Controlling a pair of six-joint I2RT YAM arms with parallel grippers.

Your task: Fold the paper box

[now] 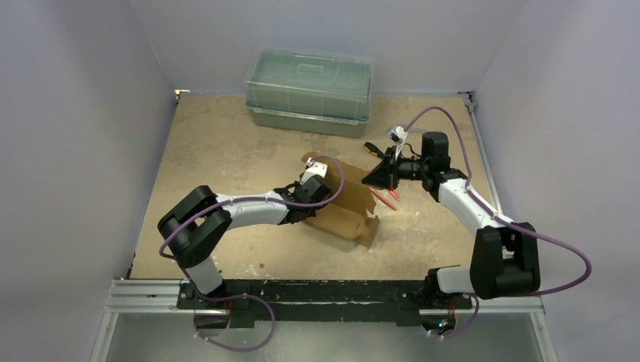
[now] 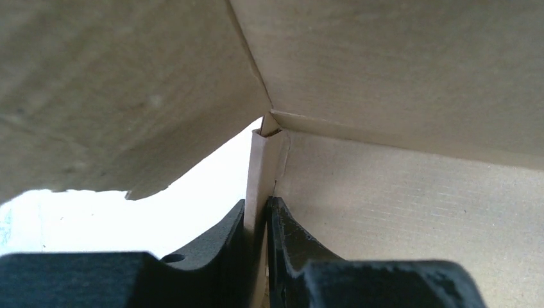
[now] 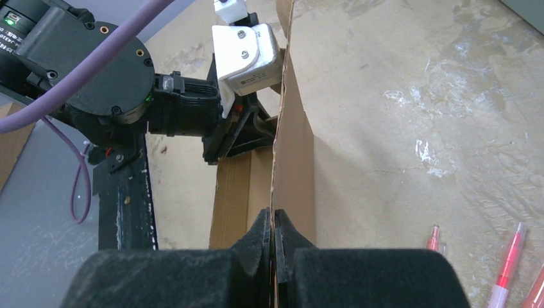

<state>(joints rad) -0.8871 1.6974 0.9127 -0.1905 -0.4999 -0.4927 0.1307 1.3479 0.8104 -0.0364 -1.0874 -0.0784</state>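
The brown paper box (image 1: 349, 209) stands half-formed in the middle of the table, with its panels upright. My left gripper (image 1: 320, 197) reaches into it from the left. In the left wrist view the left gripper (image 2: 256, 213) is shut on a narrow folded strip at a corner of the paper box (image 2: 398, 70), whose panels fill the view. My right gripper (image 1: 375, 179) is at the box's far right edge. Seen from the right wrist, the right gripper (image 3: 273, 222) is shut on the thin top edge of an upright panel of the paper box (image 3: 297, 160).
A large translucent green-grey lidded container (image 1: 309, 92) sits at the back of the table. Red pens (image 1: 388, 198) lie just right of the box, and the pens (image 3: 508, 258) also show in the right wrist view. The left arm's wrist (image 3: 115, 83) is close beyond the panel.
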